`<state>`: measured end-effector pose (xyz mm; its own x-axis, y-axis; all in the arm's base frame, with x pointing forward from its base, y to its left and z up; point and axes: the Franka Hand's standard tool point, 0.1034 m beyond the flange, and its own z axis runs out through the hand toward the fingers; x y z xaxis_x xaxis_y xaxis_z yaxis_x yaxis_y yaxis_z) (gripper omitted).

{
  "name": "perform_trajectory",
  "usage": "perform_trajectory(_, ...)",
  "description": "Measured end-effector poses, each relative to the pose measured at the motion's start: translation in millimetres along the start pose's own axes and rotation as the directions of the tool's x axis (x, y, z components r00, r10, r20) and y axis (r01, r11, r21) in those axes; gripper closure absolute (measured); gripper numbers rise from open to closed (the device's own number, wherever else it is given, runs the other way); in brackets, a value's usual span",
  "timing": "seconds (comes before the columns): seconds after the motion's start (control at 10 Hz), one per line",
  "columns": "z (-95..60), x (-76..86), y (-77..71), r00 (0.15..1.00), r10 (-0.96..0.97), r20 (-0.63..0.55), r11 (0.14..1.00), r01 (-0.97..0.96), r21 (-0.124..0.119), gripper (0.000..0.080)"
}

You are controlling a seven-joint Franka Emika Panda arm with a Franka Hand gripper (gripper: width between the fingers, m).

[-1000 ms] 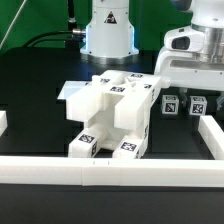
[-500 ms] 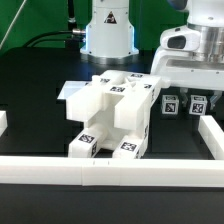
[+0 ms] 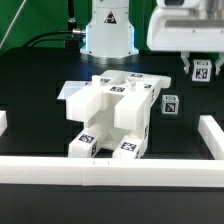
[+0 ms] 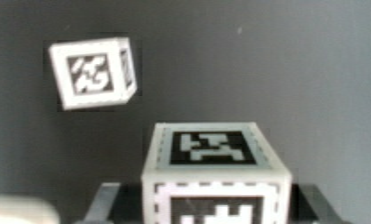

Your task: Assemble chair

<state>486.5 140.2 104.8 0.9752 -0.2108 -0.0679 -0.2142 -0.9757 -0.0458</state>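
The chair body [image 3: 110,115] stands mid-table: chunky white blocks with black-and-white tags joined into one piece. My gripper [image 3: 203,68] hangs high at the exterior view's right, shut on a small tagged white cube [image 3: 203,70] lifted clear of the table. In the wrist view that cube [image 4: 214,170] fills the space between my dark fingers [image 4: 111,203]. A second small tagged cube [image 3: 170,102] lies on the black table beside the chair body, below the held one; it also shows in the wrist view [image 4: 93,70].
Long low white border rails run along the front [image 3: 110,170] and the exterior view's right [image 3: 211,135]. The robot base [image 3: 108,35] stands behind the chair body, with cables at the back left.
My gripper has risen from the table with one small cube in it. The other cube has stayed on the table, and the chair body has not moved.
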Motion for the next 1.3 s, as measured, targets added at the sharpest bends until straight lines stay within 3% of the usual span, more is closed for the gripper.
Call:
perform_trajectory(0.2, -14.9, 18.4, 7.3, 1.000, -0.011, 0.023, 1.000, 0.011, 0.005, 0.0515)
perform_trajectory(0.6, -13.5, 21.9, 10.6, 0.999, -0.049, 0.009, 0.999, 0.048, 0.006, 0.0515)
perform_trajectory(0.8, -32.1, 57.5, 38.4, 0.995, -0.097, -0.035, 0.995, 0.098, 0.015, 0.0515)
perform_trajectory(1.0, -38.5, 81.0, 56.4, 0.981, -0.181, -0.062, 0.983, 0.182, 0.008, 0.0515)
perform_trajectory(1.1, -38.7, 87.2, 64.2, 0.978, -0.200, -0.068, 0.980, 0.201, 0.005, 0.0515)
perform_trajectory(1.3, -36.6, 83.8, 60.0, 0.981, -0.186, -0.063, 0.982, 0.187, 0.007, 0.0515)
